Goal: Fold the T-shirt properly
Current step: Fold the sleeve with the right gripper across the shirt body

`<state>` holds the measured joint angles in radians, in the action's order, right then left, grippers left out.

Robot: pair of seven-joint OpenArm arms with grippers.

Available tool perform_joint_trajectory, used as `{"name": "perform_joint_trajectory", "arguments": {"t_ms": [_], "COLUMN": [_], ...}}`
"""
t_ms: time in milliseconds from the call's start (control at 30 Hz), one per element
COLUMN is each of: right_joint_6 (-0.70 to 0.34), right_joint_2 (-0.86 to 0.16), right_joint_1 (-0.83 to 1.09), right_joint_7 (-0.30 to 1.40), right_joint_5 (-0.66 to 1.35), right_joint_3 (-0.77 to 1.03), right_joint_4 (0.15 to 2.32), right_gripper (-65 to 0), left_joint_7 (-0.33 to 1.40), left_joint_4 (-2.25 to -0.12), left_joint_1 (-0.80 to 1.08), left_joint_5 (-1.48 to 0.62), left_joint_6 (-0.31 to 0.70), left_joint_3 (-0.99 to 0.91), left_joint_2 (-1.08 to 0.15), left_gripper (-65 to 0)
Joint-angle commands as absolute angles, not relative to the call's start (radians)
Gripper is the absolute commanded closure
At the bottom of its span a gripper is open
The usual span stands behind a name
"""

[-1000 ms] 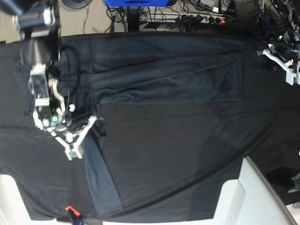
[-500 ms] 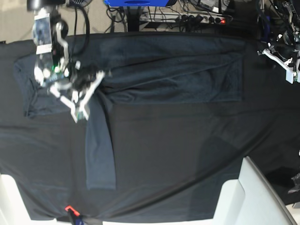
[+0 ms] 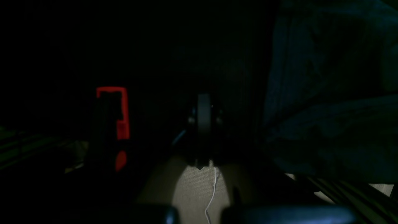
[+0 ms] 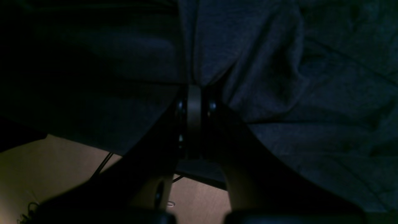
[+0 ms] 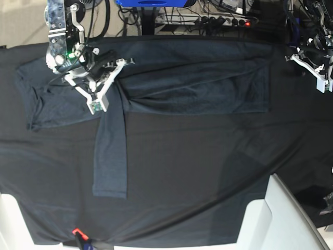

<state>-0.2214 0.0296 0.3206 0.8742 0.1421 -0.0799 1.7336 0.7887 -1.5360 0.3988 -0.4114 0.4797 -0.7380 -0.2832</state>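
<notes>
While a fold of the T-shirt point(image 5: 171, 86) is pinched, the right gripper point(image 5: 99, 104) is clamped on it. The left gripper point(image 5: 320, 78) is kept closed and empty over the tablecloth point(image 5: 208, 177).

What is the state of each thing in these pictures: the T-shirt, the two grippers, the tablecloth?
T-shirt: partly folded lengthwise along the far side of the table, one strip hanging toward the near edge.
Right gripper: fingers shut on T-shirt fabric, over the shirt's left part in the base view.
Left gripper: shut, holding nothing, beside the table edge, off the shirt.
Tablecloth: spread out, lightly wrinkled.
</notes>
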Motion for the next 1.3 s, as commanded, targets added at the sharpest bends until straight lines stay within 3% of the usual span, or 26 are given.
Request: {"name": "perform_joint_trajectory", "arguments": {"t_ms": [0,67,233,300,500,633,767,867,1033,1267], "right_joint_6": [-0.228,-0.228,-0.228,-0.228,-0.225,-0.232,-0.232,-0.228,-0.225,-0.225], "right_joint_2": [0.033,0.033,0.035,0.035,0.025,0.033,0.024,0.005,-0.002,-0.010], "right_joint_1": [0.320,0.320,0.312,0.274,0.010,-0.237,-0.389,-0.461,-0.533,-0.538], "right_joint_7": [0.860,0.862,0.862,0.858,0.858,0.842,0.694,0.598,0.452,0.406], "right_joint_5": [0.151,0.151,0.151,0.151,0.151,0.151,0.150,0.150,0.147,0.145], "right_joint_3": [-0.084,-0.084,-0.084,-0.077,-0.053,0.059,0.110,0.116,0.116,0.114], "right_joint_4": [1.751,1.751,1.758,1.759,1.641,1.328,1.020,0.831,0.604,0.555], "right_gripper": [-0.3,-3.8,-28.7,-32.7,-32.7,-32.7,-32.7,-32.7,-32.7,-32.7], "left_joint_7": [0.773,0.773,0.773,0.773,0.773,0.771,0.771,0.771,0.771,0.771], "left_joint_4": [-1.549,-1.549,-1.547,-1.547,-1.555,-1.558,-1.557,-1.557,-1.555,-1.550], "left_joint_1": [0.400,0.400,0.400,0.400,0.409,0.435,0.456,0.467,0.469,0.469], "left_joint_5": [-0.418,-0.418,-0.420,-0.420,-0.423,-0.424,-0.424,-0.424,-0.421,-0.420], "left_joint_6": [0.484,0.484,0.484,0.484,0.484,0.484,0.515,0.576,0.578,0.578], "left_joint_3": [-0.745,-0.745,-0.745,-0.745,-0.745,-0.753,-0.754,-0.754,-0.756,-0.756], "left_joint_2": [-0.303,-0.311,-0.314,-0.314,-0.314,-0.314,-0.314,-0.311,-0.308,-0.311], "left_gripper": [0.0,0.0,0.0,0.0,0.0,0.0,0.0,0.0,0.0,0.0]}}
